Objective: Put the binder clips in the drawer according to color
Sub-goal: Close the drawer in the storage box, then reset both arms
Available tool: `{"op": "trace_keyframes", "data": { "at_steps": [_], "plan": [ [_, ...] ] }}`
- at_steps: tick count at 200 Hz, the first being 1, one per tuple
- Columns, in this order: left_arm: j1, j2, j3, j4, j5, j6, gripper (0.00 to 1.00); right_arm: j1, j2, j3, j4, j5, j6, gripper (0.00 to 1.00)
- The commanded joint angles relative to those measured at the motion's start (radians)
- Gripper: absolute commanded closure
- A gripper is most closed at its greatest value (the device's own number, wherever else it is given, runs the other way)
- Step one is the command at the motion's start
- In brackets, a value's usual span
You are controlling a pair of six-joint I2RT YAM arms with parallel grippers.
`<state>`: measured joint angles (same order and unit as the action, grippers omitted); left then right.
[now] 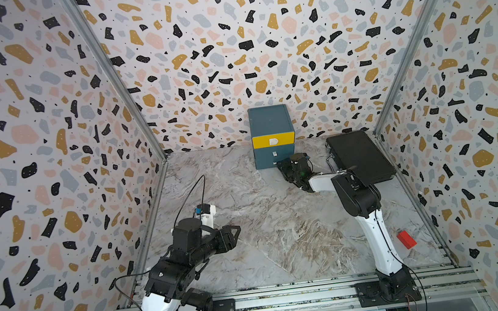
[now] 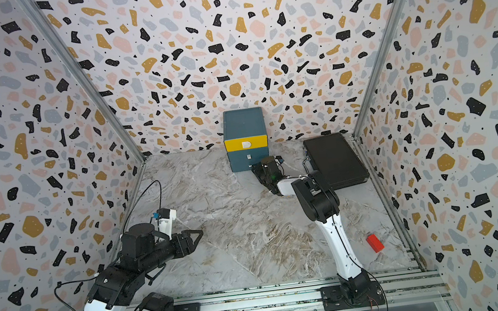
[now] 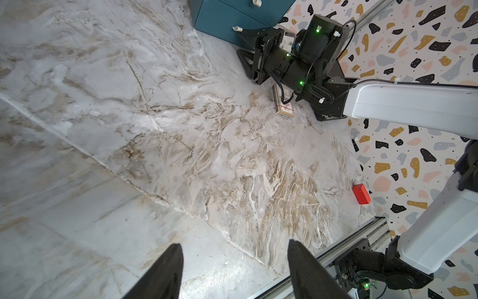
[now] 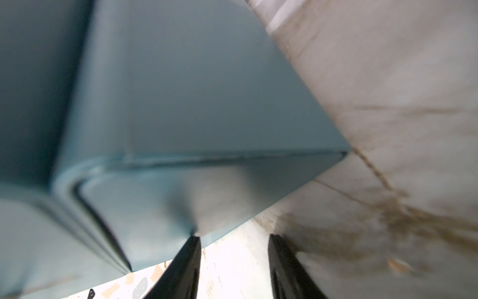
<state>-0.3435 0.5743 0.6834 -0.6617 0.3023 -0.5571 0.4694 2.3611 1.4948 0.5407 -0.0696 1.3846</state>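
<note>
Terrazzo-print walls (image 1: 229, 53) are boxing in a marble-patterned tabletop (image 1: 265, 224) on three sides. A flat black briefcase (image 1: 359, 156) is lying shut along the right-hand wall, out of the working lane. Just beside it, the drawer chest (image 1: 269, 122) is standing with its back to the rear wall and its fronts facing the arms, so the pulls are within reach. Its yellow top drawer (image 1: 273, 140) and the two teal ones below are all sitting flush, so the chest is reading as closed.

The right gripper (image 4: 234, 239) is crouching low at the chest's bottom front corner. Its jaws are parted with only bare table between them, and one fingertip (image 4: 192, 248) is sitting right at the lowest drawer's face, near its white pull (image 3: 236, 28). That pose is looking suited to nudging the drawer or letting go of it.

The left gripper (image 3: 232, 246) is hanging over the left of the table, well apart from the chest, jaws spread and carrying nothing, seemingly parked clear.

A printed card packet (image 3: 283, 108) is lying under the right forearm and a red block (image 1: 406, 239) near the right wall; neither belongs to the sort. No binder clips are showing anywhere, so they are probably resting inside the shut drawers, and the task is appearing finished.
</note>
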Motion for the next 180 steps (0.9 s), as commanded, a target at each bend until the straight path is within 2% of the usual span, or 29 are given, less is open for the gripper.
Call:
{"op": "trace_keyframes", "data": {
  "at_steps": [1, 16, 22, 24, 26, 37, 41, 44, 46, 48, 60, 77, 88, 96, 102, 113, 126, 145, 159, 171, 180],
  "plan": [
    [-0.003, 0.014, 0.008, 0.067, -0.039, -0.019, 0.28, -0.009, -0.146, -0.129, -0.024, 0.029, -0.026, 0.51],
    [-0.003, 0.029, 0.030, 0.082, -0.074, -0.022, 0.22, -0.010, -0.284, -0.265, -0.048, 0.078, -0.097, 0.49],
    [-0.004, 0.037, 0.041, 0.089, -0.091, -0.019, 0.16, -0.012, -0.352, -0.311, -0.065, 0.094, -0.142, 0.46],
    [-0.003, 0.040, 0.045, 0.089, -0.101, -0.018, 0.05, -0.012, -0.380, -0.326, -0.072, 0.098, -0.158, 0.45],
    [-0.004, 0.041, 0.053, 0.089, -0.117, -0.017, 0.02, -0.012, -0.405, -0.340, -0.082, 0.102, -0.175, 0.44],
    [-0.004, 0.062, 0.094, 0.060, -0.202, -0.023, 0.00, -0.017, -0.543, -0.395, -0.184, 0.132, -0.281, 0.36],
    [-0.004, 0.070, 0.118, 0.050, -0.232, -0.015, 0.00, -0.019, -0.594, -0.407, -0.228, 0.143, -0.329, 0.30],
    [-0.003, 0.076, 0.131, 0.045, -0.246, -0.004, 0.00, -0.019, -0.629, -0.416, -0.253, 0.149, -0.368, 0.07],
    [-0.004, 0.081, 0.137, 0.042, -0.258, 0.002, 0.00, -0.020, -0.654, -0.422, -0.269, 0.151, -0.391, 0.02],
    [-0.003, 0.084, 0.146, 0.038, -0.278, 0.009, 0.00, -0.021, -0.678, -0.429, -0.282, 0.155, -0.423, 0.00],
    [-0.003, 0.102, 0.182, 0.032, -0.376, 0.017, 0.00, -0.023, -0.826, -0.468, -0.360, 0.183, -0.583, 0.00],
    [-0.004, 0.141, 0.234, 0.004, -0.554, 0.046, 0.00, -0.023, -1.035, -0.520, -0.490, 0.301, -0.789, 0.00],
    [-0.004, 0.170, 0.237, 0.005, -0.724, 0.013, 0.00, -0.024, -1.144, -0.534, -0.630, 0.472, -0.850, 0.00],
    [-0.004, 0.178, 0.216, 0.040, -0.789, 0.018, 0.00, -0.024, -1.201, -0.541, -0.702, 0.592, -0.886, 0.00],
    [-0.003, 0.176, 0.164, 0.135, -0.800, 0.090, 0.00, -0.028, -1.245, -0.566, -0.692, 0.643, -0.946, 0.00],
    [-0.003, 0.160, 0.043, 0.344, -0.743, 0.265, 0.00, -0.035, -1.312, -0.639, -0.612, 0.681, -1.085, 0.00],
    [-0.004, 0.157, -0.063, 0.488, -0.813, 0.283, 0.00, -0.062, -1.356, -0.666, -0.667, 0.721, -1.118, 0.00],
    [-0.003, 0.224, -0.160, 0.638, -0.893, 0.401, 0.00, -0.146, -1.365, -0.690, -0.753, 0.661, -1.125, 0.00],
    [-0.002, 0.314, -0.207, 0.735, -0.930, 0.497, 0.00, -0.182, -1.374, -0.800, -0.604, 0.631, -1.196, 0.00],
    [-0.002, 0.402, -0.258, 0.868, -0.936, 0.590, 0.00, -0.189, -1.383, -0.921, -0.409, 0.656, -1.256, 0.00],
    [0.000, 0.465, -0.286, 0.958, -0.960, 0.598, 0.00, -0.197, -1.376, -1.013, -0.276, 0.669, -1.286, 0.00]
  ]
}}
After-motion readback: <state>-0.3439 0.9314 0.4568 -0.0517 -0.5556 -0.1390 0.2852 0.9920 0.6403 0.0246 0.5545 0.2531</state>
